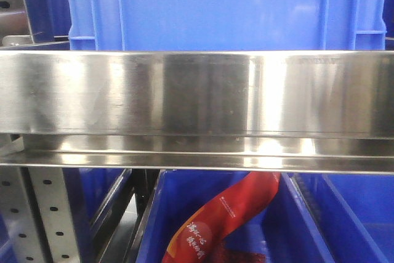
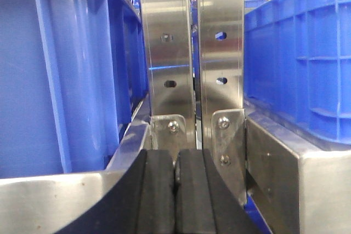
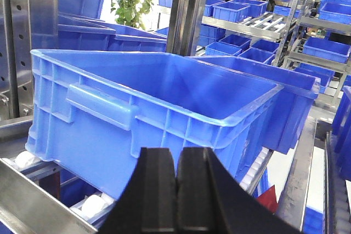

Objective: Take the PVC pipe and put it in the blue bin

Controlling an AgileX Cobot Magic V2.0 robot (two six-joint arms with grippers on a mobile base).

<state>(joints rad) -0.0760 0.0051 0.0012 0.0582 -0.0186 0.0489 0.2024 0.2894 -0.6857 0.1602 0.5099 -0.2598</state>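
No PVC pipe shows in any view. A large blue bin (image 3: 159, 119) stands on a roller shelf right in front of my right gripper (image 3: 176, 160), which is shut and empty just below the bin's near wall. The same kind of blue bin (image 1: 228, 7) fills the top of the front view above a steel shelf rail. My left gripper (image 2: 175, 163) is shut and empty, pointing at two steel uprights between a blue bin on the left (image 2: 60, 75) and another on the right (image 2: 301, 58).
A wide steel shelf rail (image 1: 197, 109) crosses the front view. Below it a blue bin (image 1: 301, 226) holds a red packet (image 1: 221, 220). Perforated steel uprights (image 2: 167, 53) stand close ahead of the left gripper. Racks with several blue bins (image 3: 247, 9) fill the background.
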